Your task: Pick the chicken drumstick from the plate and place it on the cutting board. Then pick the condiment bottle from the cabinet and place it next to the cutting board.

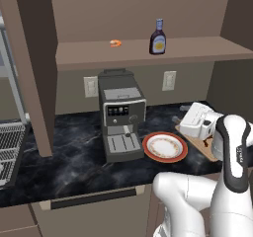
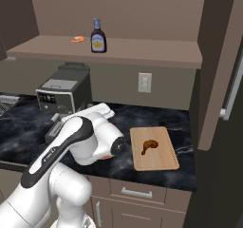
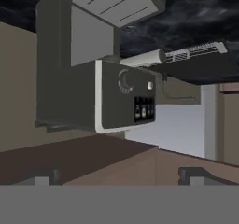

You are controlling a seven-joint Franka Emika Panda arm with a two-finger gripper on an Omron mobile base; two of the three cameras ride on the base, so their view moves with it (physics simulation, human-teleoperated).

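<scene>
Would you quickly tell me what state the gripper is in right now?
Gripper: open, fingertips wide apart, holding nothing; it faces the coffee machine.

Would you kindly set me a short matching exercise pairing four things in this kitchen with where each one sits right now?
Things:
1. chicken drumstick
2. condiment bottle
3. plate
4. cutting board

Places:
A. on the counter beside the coffee machine
B. on the cabinet shelf
C. on the cutting board
D. on the dark counter, right of the arm

Pairs: 1-C, 2-B, 3-A, 4-D
</scene>
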